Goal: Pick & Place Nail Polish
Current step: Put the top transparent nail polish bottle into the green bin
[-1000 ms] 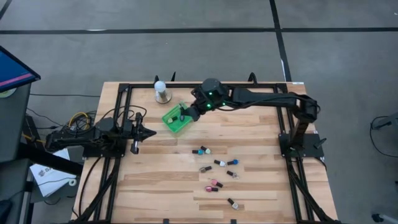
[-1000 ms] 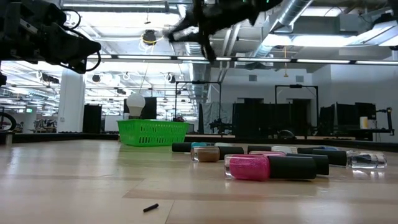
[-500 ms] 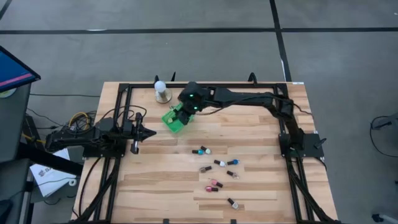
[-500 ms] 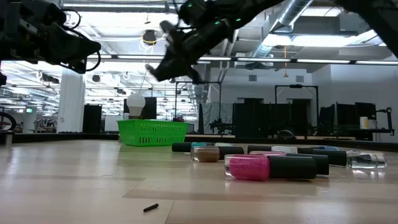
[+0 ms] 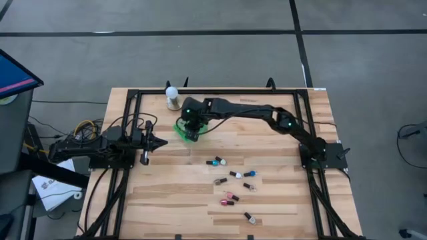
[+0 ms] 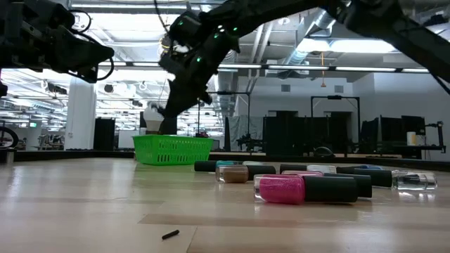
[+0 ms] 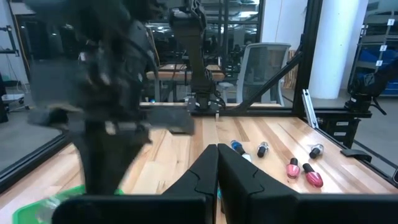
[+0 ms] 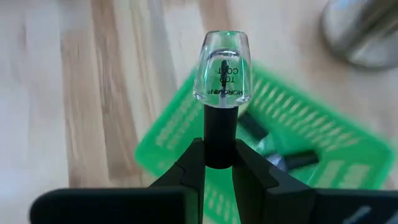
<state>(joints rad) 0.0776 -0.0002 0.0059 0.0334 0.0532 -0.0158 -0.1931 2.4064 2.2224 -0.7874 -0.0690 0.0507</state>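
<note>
The right gripper [image 8: 219,163] hangs over the green mesh basket [image 5: 183,131] near the desk's [image 5: 280,203] far left part, its jaws pinching a clear nail polish bottle [image 8: 222,68] by its black cap. The bottle sticks out ahead of the jaws, glass end forward, printed label visible on the clear body. In the right wrist view at least two dark-capped bottles already lie inside the basket below it.

The bottle looks light and rigid — thick moulded glass with rounded shoulders, a smooth cylindrical plastic cap. Glass is slick and could chip if let go from too high, so the cap is judged the better place to hold: narrow enough for the jaws, matte, and less likely to slip than the tapered body. Held so far from its heavier end, it may swing a little in the grip.

The basket is thin plastic lattice, probably light enough to shift if bumped. Beside it stands a white ball on a round base [image 5: 173,97].

More bottles [image 5: 233,187] lie scattered on their sides on the pale wooden planks nearer the desk's middle; in the low view one has a glittery pink body [image 6: 280,189] and a dark cap. Being round, they would roll easily when nudged.

The left gripper [image 5: 148,142] waits at the desk's left edge, jaws pressed together and empty.
</note>
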